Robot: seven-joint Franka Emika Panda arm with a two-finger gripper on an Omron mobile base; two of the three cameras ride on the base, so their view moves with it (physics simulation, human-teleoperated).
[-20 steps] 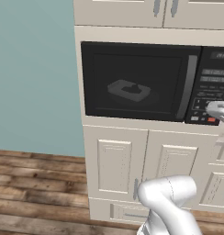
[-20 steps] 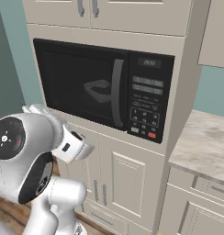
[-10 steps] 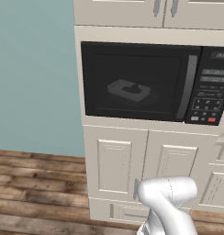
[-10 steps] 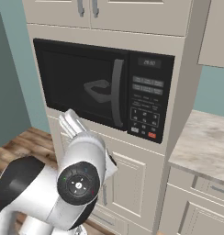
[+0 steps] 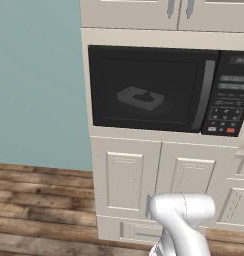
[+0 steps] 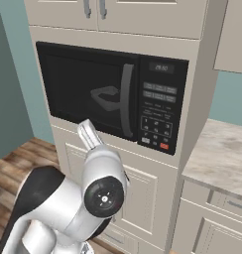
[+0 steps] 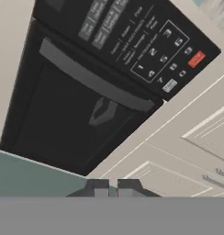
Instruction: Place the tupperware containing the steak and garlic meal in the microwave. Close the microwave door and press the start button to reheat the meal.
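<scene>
The black microwave (image 5: 159,90) sits built into cream cabinets with its door (image 5: 144,87) closed. Through the dark window the translucent tupperware (image 5: 140,98) rests inside the cavity, and it also shows as tupperware (image 6: 107,96) and tupperware (image 7: 103,111). The steak and garlic meal is too dim to make out. A curved grey handle (image 6: 126,106) runs beside the button panel (image 6: 160,114), which has a red button (image 7: 196,58). My gripper (image 7: 113,188) hangs below and away from the microwave, its fingertips almost together with nothing between them.
Cream cabinet doors (image 5: 126,177) stand under the microwave, and more cabinets (image 6: 118,12) above it. A marble counter (image 6: 219,166) lies to the right. A teal wall (image 5: 36,85) and a wood floor (image 5: 39,210) are on the left. My white arm (image 6: 100,188) fills the foreground.
The hand has swung down and to the right, toward the button panel's side. Its fingers have closed. The microwave door stays closed.
</scene>
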